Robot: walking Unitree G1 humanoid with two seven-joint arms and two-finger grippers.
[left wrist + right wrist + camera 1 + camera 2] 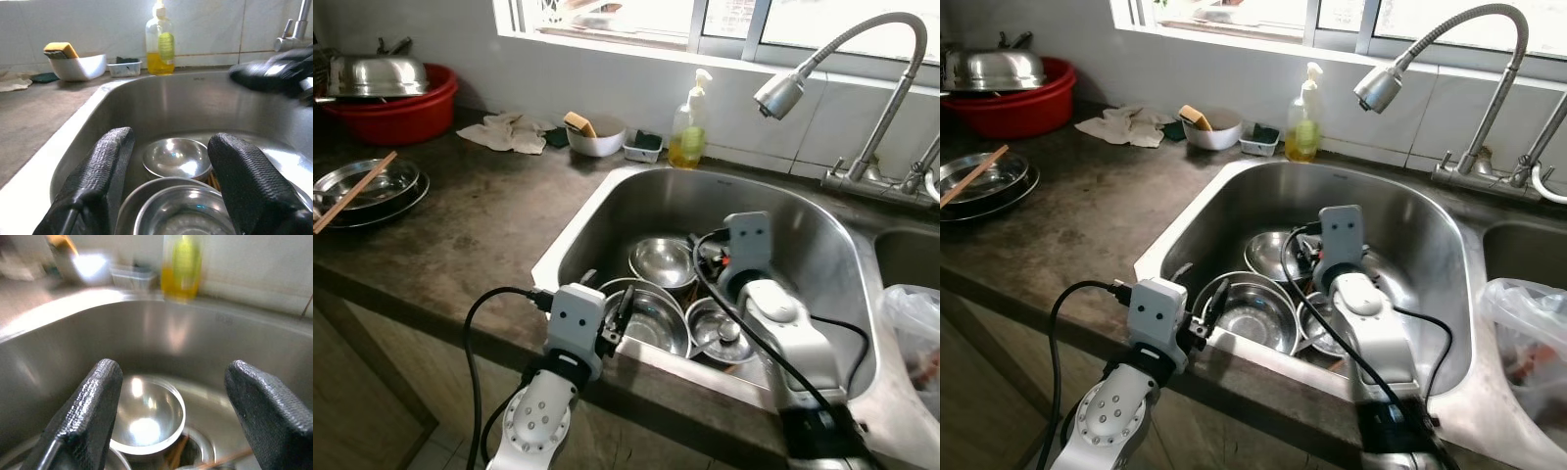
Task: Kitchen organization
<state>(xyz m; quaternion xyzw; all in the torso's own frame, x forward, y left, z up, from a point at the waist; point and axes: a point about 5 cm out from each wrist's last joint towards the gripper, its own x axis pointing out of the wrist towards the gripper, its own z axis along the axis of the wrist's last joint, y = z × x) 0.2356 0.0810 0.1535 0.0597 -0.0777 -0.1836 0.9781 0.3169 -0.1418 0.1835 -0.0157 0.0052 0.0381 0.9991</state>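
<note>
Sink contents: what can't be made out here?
- Bowl by the drain: partly behind the right arm, eye views.
- Right hand: its wrist view is motion-blurred; the soap bottle label is unreadable.
- Plastic bag: cut off by the frame edge, contents unclear.

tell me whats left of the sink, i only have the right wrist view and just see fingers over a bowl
Observer: On the counter to the left, stacked steel plates carry a pair of chopsticks.
Operator: anything behind them
Observer: A red basin with a steel lid on it sits in the back corner.
Operator: where's my left arm
Observer: The left gripper, fingers apart, hangs over the sink's near edge above the large bowl.
</note>
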